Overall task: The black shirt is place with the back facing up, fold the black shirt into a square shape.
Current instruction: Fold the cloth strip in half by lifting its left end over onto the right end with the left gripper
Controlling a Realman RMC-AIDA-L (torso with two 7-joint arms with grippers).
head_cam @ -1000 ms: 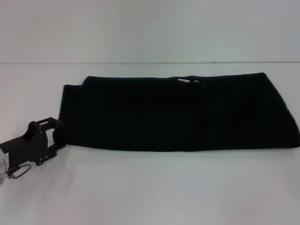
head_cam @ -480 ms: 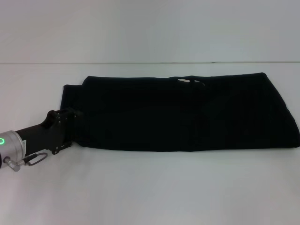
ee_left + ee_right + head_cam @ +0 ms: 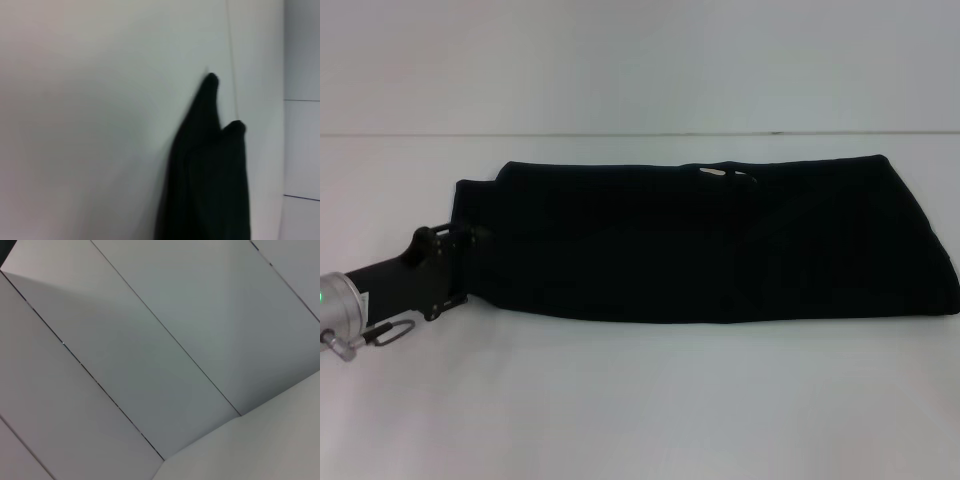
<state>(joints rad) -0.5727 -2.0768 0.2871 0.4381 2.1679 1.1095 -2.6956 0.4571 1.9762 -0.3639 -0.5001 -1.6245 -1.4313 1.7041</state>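
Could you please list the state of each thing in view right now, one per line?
Large soft black shirt: folded into a long band lying flat across the white table, plain side up, a bit of cream print peeking out at its far edge.
Left gripper: low at the shirt's left end, against the cloth.
Right gripper: not in view.
White table: bears the shirt.

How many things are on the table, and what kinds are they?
Shirts: 1, the black shirt, folded into a long strip on the white table.
Grippers: 1, the left gripper, at the shirt's left end.
Total: 2
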